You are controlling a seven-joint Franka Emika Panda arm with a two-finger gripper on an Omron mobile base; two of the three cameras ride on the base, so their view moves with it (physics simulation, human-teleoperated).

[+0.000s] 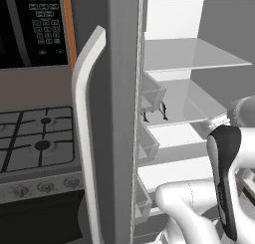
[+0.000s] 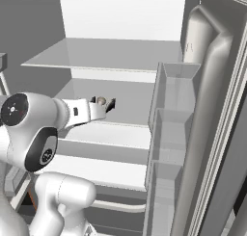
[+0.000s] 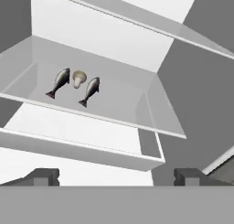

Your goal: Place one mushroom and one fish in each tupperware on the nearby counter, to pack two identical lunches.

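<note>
Refrigerator interior, open and white-walled, held the task items on its translucent grey middle shelf (image 3: 123, 106). Two small grey fish with dark tails and one pale tan mushroom lay together on that shelf, toward its left part as seen in the hand view. The left fish (image 3: 59, 82) lay with its long axis on a diagonal, head up and to the right, tail down and to the left. The right fish (image 3: 90, 90) lay nearly parallel to it, head likewise up and to the right, tail down and to the left. The mushroom (image 3: 79, 77) sat between the two fish, near their head ends, cap uppermost and stem toward the lower edge of that view. Whether it touched either fish could not be told.

The two-finger gripper (image 3: 117, 176) was released, its dark fingertips (image 3: 45, 176) set wide apart with nothing between them, and stood well apart from the shelf items. In the right base view the gripper (image 2: 103, 105) extended from the white arm toward the middle shelf. In the left base view the fish (image 1: 163, 110) appeared as thin dark shapes on the same shelf, beside the grey fridge door bins (image 1: 152, 91).
</note>
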